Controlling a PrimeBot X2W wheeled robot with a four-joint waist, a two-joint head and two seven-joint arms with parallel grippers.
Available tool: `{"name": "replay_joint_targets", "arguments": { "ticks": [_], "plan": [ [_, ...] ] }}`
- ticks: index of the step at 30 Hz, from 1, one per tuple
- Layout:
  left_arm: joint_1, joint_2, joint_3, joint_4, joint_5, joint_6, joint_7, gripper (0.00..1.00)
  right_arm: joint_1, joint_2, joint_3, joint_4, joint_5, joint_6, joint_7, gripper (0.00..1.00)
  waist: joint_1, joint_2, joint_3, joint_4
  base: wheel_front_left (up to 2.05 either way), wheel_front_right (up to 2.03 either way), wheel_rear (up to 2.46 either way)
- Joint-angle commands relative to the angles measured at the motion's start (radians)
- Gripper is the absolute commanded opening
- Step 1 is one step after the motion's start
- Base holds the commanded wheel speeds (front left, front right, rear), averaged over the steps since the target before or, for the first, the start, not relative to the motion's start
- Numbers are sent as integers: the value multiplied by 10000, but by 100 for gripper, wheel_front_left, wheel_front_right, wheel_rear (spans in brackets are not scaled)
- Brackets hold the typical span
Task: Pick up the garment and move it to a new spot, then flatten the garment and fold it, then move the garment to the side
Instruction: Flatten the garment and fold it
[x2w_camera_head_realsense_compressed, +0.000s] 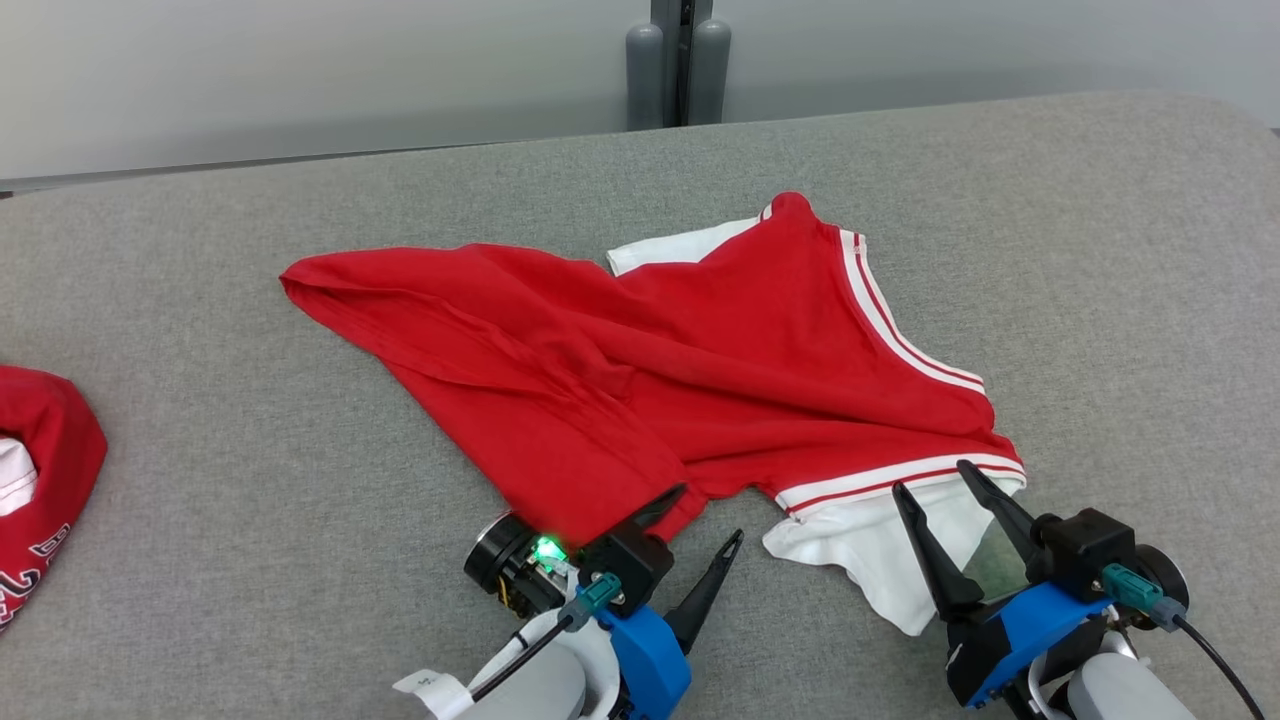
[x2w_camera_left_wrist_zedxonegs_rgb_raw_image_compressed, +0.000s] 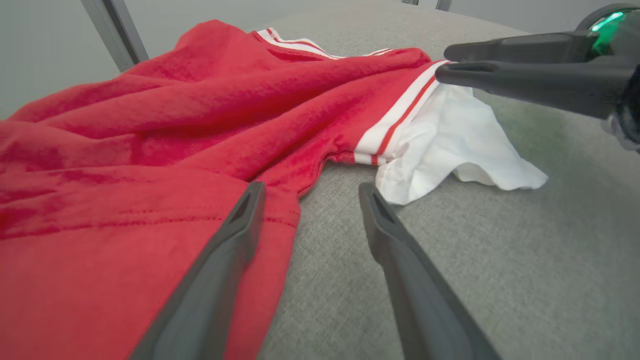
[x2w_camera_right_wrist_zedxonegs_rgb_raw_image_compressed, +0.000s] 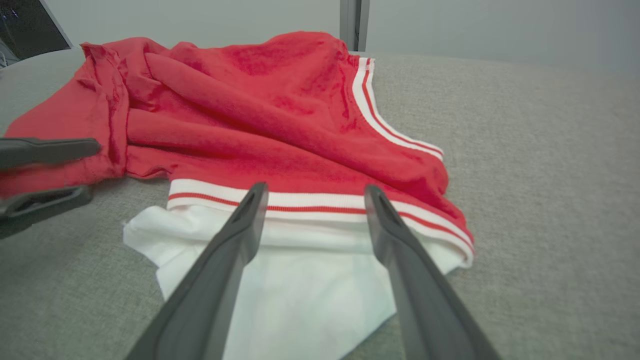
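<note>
The garment is a red shirt with white sleeves and red-and-white striped trim, lying crumpled in the middle of the grey table. My left gripper stands open at the red hem's near corner; one finger lies over the red cloth, the other over bare table. My right gripper is open above the near white sleeve, its tips at the striped band. In the left wrist view my right gripper shows at the upper right. Nothing is held.
A second red garment with white lettering lies at the table's left edge. Two grey posts stand behind the far edge before a pale wall. Bare grey cloth surface stretches at the front left and to the far right.
</note>
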Motion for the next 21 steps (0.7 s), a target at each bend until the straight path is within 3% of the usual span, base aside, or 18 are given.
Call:
{"name": "replay_joint_targets", "arguments": {
  "ticks": [1,6,7,8,9,10,11,12,21],
  "plan": [
    [-91,8,-68,158,-133,117,-30,100,83,-34,-20,23,7,-3,-3,100,0,-1,-11,-3,0,0,0],
    [-302,7,-372,598,-561,529,-30,100,18,-62,60,50,-29,-3,-3,100,0,-1,55,-24,0,0,0],
    [-329,6,-419,657,-642,621,-30,93,-16,-93,82,57,-20,-3,-3,100,0,-1,71,-27,0,0,0],
    [-360,7,-503,733,-697,678,-29,80,-55,-119,94,56,-11,-3,-3,100,0,-1,85,-32,0,0,0],
    [-400,7,-579,781,-775,711,-30,56,-95,-147,102,54,-7,-3,-3,100,0,-1,101,-37,0,0,0],
    [-431,5,-638,833,-849,760,-30,24,-120,-160,105,47,3,-3,-3,100,0,-1,114,-40,0,0,0],
    [-460,5,-696,885,-899,779,-30,4,-144,-169,101,41,14,-3,-3,100,0,-1,121,-42,0,0,0],
    [-475,5,-743,936,-995,803,-29,0,-168,-186,90,32,18,-3,-3,100,0,-1,128,-42,0,0,0],
    [-445,8,-602,237,-1267,1163,-30,0,-18,-195,-56,96,-32,-3,-3,100,0,-1,-71,218,0,0,0]
  ]
}}
